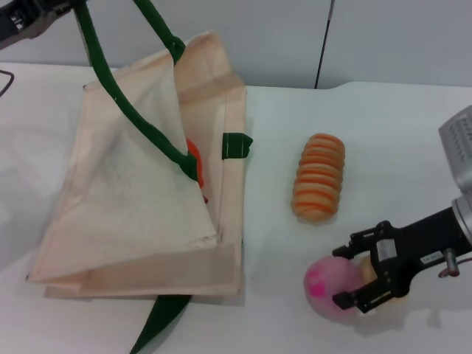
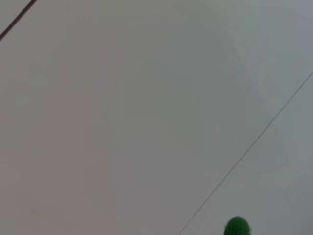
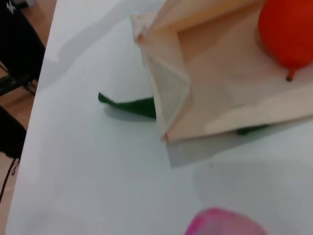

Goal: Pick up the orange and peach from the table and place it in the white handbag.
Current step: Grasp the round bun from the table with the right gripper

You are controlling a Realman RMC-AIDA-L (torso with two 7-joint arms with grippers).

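The white handbag [image 1: 133, 214] lies on the table's left half with its mouth held open. My left gripper [image 1: 26, 21] is at the far left, raised, shut on a green handle [image 1: 110, 88] that runs up to it. The orange [image 1: 194, 164] lies inside the bag; it also shows in the right wrist view [image 3: 288, 29]. The peach [image 1: 324, 286], pink with a magenta spot, is at the near right, low at the table. My right gripper [image 1: 344, 276] is shut on it, one finger on each side. The peach's top shows in the right wrist view [image 3: 225, 224].
An orange-striped ridged roll [image 1: 318, 177] lies between the bag and the right arm. A pale tan fruit [image 1: 367, 270] sits right behind the peach, partly hidden by the gripper. The bag's second green handle [image 1: 158, 321] trails off the near edge.
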